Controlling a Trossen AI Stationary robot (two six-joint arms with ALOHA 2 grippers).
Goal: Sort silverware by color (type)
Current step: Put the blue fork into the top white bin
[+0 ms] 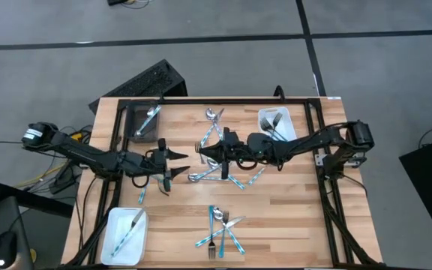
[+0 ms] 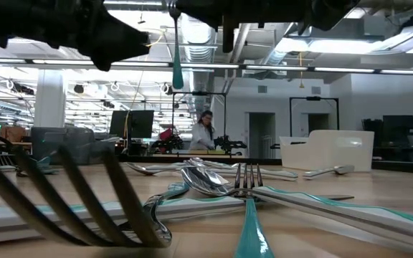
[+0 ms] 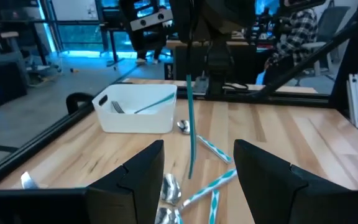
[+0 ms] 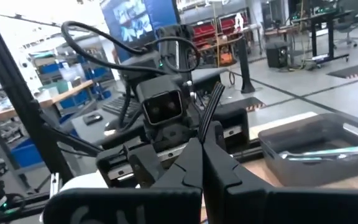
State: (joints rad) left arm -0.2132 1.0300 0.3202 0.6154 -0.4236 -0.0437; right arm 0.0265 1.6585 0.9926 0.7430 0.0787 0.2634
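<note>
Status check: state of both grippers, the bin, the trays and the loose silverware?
right gripper: shut on teal-handled piece, which hangs handle down.
left gripper: open, empty.
grey bin: holds two pieces.
right-side white tray: holds forks.
left-side white tray: holds one piece.
loose silverware: lying flat, unsorted.

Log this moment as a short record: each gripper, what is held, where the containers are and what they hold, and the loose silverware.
right gripper: shut on one teal-handled piece, hanging handle down above mid-table
left gripper: open, empty, facing the right gripper
dark grey bin: far left corner, two pieces inside
far white tray: far right, forks inside
near white tray: near left corner, one piece inside
loose silverware: one cluster at the near edge, another at mid-table
</note>
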